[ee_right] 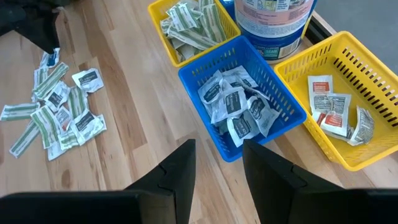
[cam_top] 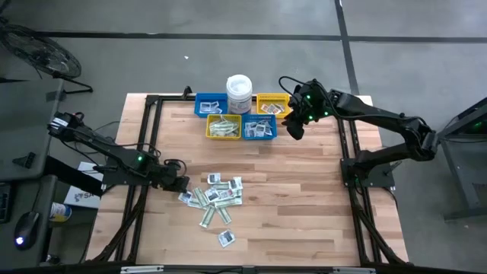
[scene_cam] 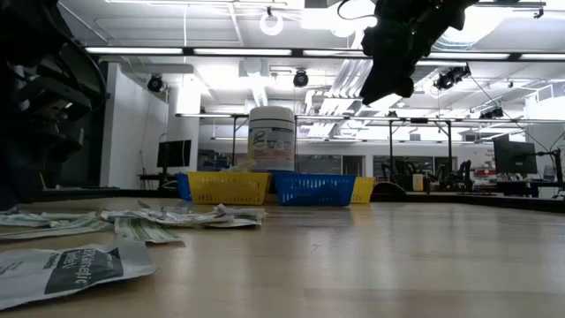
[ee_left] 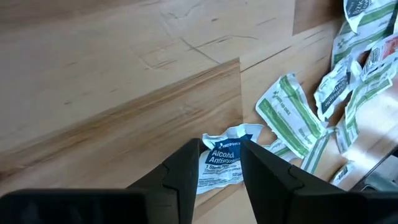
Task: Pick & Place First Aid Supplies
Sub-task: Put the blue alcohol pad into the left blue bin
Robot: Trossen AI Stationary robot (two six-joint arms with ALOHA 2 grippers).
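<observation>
The left claw (ee_left: 217,180) sits low on the pale wooden worktop (cam_top: 304,190) at the near-left edge of a scattered heap of flat paper first aid packets (cam_top: 217,196), its two dark fingers (ee_left: 183,177) closing on either side of a crumpled white square packet with blue "Alcohol Antiseptic" print (ee_left: 222,163). The packet lies between the fingers and is not yet pinched, and it still rests on the wood. Just beside it lies a longer pale green-and-white strip packet (ee_left: 291,115), with more strips and squares piled past it.

Well apart, the right claw (ee_right: 217,180) hangs above the worktop just in front of the bins, fingers parted and holding nothing. Below it stand a blue plastic mesh bin holding white square packets (ee_right: 239,106), a yellow plastic mesh bin of green-and-white strips (ee_right: 193,28), another yellow plastic mesh bin with red-printed packets (ee_right: 339,102) and, behind them, a white lidded tub (cam_top: 239,93). A further blue bin (cam_top: 211,105) stands at the row's left end in the high view.

The step in hand looks like the pick of a single packet (most of the heap remains unsorted). Doing it well likely means lifting straight up so the neighbouring strip is not dragged along, confirming only one packet rises, then carrying it to the blue bin of matching white squares and releasing low inside its walls, keeping clear of the waiting right arm.
</observation>
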